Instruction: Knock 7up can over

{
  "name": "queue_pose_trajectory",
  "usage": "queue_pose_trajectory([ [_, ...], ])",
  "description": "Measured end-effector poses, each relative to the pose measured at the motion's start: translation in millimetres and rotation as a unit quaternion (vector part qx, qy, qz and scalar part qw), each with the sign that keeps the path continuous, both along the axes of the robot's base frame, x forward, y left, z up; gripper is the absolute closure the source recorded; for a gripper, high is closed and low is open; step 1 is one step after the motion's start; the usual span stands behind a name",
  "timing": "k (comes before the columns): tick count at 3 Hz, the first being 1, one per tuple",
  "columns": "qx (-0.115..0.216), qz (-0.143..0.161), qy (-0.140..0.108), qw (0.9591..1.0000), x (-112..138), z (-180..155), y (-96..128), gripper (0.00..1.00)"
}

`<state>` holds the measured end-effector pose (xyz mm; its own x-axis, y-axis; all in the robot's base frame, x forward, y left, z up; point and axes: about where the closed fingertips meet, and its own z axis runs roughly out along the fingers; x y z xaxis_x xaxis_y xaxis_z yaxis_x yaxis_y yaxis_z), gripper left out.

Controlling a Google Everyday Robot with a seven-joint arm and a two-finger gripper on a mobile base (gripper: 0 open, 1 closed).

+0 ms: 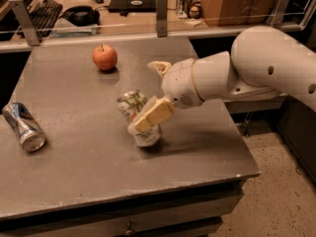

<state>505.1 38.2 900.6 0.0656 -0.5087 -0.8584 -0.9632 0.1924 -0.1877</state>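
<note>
The table (74, 181) is grey and dull, with a straight front edge and a drawer below it. Behind its far edge there is a low clear barrier held by metal posts (161, 13). Beyond the barrier is a wooden desk with a keyboard (43, 10), some dark things and a brown box (232, 1). At the right of the table one sees a speckled floor (276, 196).

On the far part of the table a red apple (104, 57) stands alone. Near the left edge a blue-and-silver can (23, 126) lies on its side, well apart from everything else.

The 7up can (132, 104) is near the middle of the table, a little toward the front. It is not upright: it leans, with the silver top turned to the left and to the far side, and the lower end is on the table.

The white arm (266, 63) comes in from the right. The gripper (147, 95) is just beside the can, on its right side. The two tan fingers (154, 113) are spread wide apart. The nearer finger lies across the side of the can and touches it. The other finger points to the far side, above the table, and touches nothing. The can is not between them, so nothing is held.
</note>
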Motion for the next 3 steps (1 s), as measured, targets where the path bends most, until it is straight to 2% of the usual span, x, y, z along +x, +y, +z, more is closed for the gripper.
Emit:
queue_pose_trajectory([
  [1, 0.023, 0.006, -0.013, 0.9996, 16, 19, 24, 0.00],
  [2, 0.030, 0.002, -0.007, 0.9995, 20, 18, 26, 0.00],
  [3, 0.026, -0.007, 0.001, 0.9996, 18, 11, 7, 0.00],
])
